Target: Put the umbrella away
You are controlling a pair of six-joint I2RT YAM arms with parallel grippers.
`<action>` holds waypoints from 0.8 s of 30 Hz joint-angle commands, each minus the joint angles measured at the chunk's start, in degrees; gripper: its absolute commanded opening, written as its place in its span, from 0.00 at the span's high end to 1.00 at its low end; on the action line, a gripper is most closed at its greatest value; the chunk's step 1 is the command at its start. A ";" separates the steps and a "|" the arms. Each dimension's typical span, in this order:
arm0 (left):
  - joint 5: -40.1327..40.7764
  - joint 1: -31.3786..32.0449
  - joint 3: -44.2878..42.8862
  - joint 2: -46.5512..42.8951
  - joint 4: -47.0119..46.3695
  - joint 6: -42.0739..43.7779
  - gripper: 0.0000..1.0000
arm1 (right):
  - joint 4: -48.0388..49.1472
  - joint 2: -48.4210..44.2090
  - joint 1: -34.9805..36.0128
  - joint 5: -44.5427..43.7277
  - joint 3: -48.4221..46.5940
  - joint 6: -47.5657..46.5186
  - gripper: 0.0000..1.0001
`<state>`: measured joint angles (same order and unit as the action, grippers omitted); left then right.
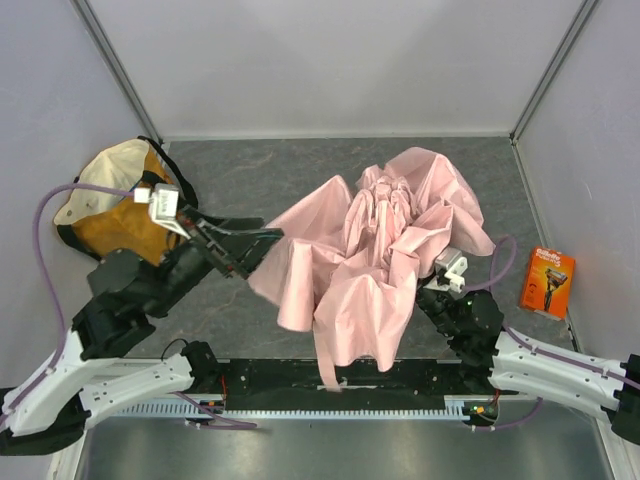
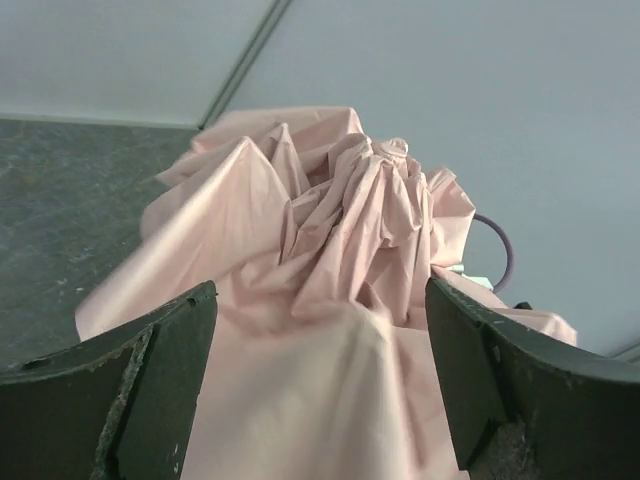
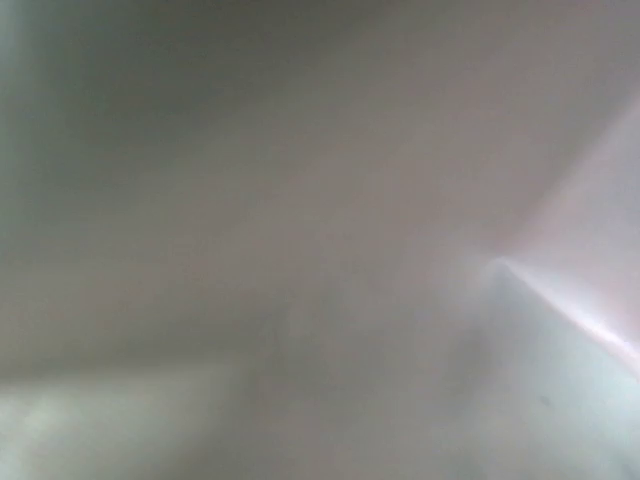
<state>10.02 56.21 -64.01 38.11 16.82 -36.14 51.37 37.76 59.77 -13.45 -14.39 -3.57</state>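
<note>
- Your grey table [image 1: 260,180] sits inside pale walls [image 1: 330,60].
- The umbrella [image 1: 370,250] hangs from your right hand above its middle.
- Your left hand [image 1: 250,247] gapes at its edge; your right hand [image 1: 440,280] is pinched together, buried under fabric.

Centre: the umbrella [image 1: 375,250] hangs from the right gripper above the middle of the table [image 1: 260,180], folds bunched high. No lane through it.
Left edge of cloth: the left gripper [image 1: 262,252] stands with jaws wide right at the hem. On its wrist view, pink fabric fills the gap between the fingers [image 2: 150,390].
Far left corner: blocked by the tote bag [image 1: 110,205], with the left arm just in front of it.
Back strip: bare table between bag and canopy, and along the back wall. That's the open way round.
Right side: tight. An orange box [image 1: 546,281] sits by the wall, and a purple cable loop [image 1: 505,262] lies between it and the cloth.
Right arm [image 1: 470,320]: its tip is under the hem, and its wrist view is blurred.
Front: a pink flap hangs over the black rail [image 1: 270,378].
</note>
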 commanded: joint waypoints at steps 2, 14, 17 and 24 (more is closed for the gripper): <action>8.52 -0.13 -0.33 -6.01 11.74 -0.07 0.10 | 1.45 0.03 -0.18 -4.57 -2.57 -2.58 1.00; -28.28 -0.22 -2.87 3.54 2.52 5.64 0.40 | -1.02 3.81 -0.18 -6.24 -5.21 -1.96 1.00; -26.64 -0.22 -4.02 6.27 3.66 5.47 0.38 | -0.84 3.99 -0.18 -6.24 -5.47 -2.05 1.00; -21.64 -0.22 -6.92 12.77 1.82 5.47 0.48 | -1.98 3.99 -0.18 -2.20 -6.00 -1.17 1.00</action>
<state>-12.58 55.99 -66.50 48.34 22.22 -32.93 45.19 42.24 59.72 -18.65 -16.86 -4.69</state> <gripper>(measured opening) 0.552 0.041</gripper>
